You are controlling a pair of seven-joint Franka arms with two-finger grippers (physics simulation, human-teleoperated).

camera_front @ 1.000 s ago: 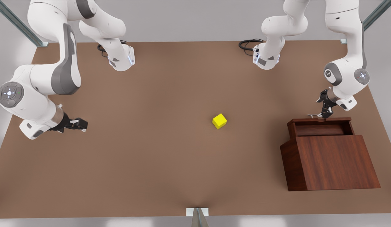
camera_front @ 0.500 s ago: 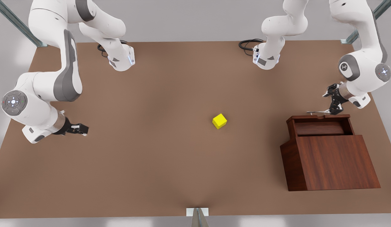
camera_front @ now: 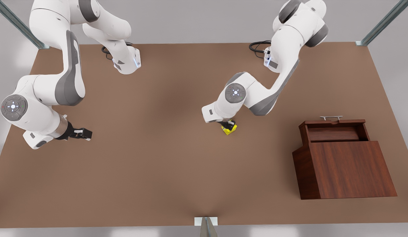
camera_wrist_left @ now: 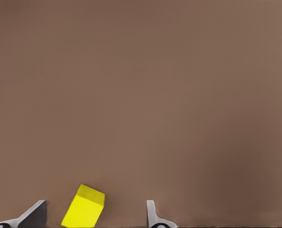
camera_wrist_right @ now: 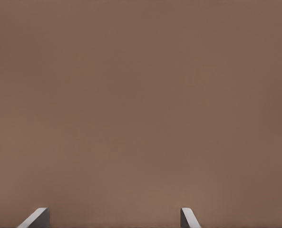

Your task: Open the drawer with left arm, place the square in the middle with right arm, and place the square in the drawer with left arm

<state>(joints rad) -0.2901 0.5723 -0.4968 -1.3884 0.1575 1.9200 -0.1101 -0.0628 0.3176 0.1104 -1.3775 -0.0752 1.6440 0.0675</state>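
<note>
With the drawer (camera_front: 335, 133) open at 3 o'clock, left gripper (camera_front: 228, 125) sits over the cube (camera_front: 231, 129) mid-table, jaws wide, nothing held; cube lies between fingers (camera_wrist_left: 152, 216), nearer one, skewed. Right gripper (camera_front: 84, 133) waits at 9 o'clock, jaws open, empty

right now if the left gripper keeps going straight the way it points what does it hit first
Most likely the square, sitting between the open fingers of the left gripper, nearer one finger. The tabletop lies just under it; exact depth is unclear.

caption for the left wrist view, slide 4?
Left gripper open around the yellow cube on the brown tabletop, fingers either side, not yet closed.
</note>
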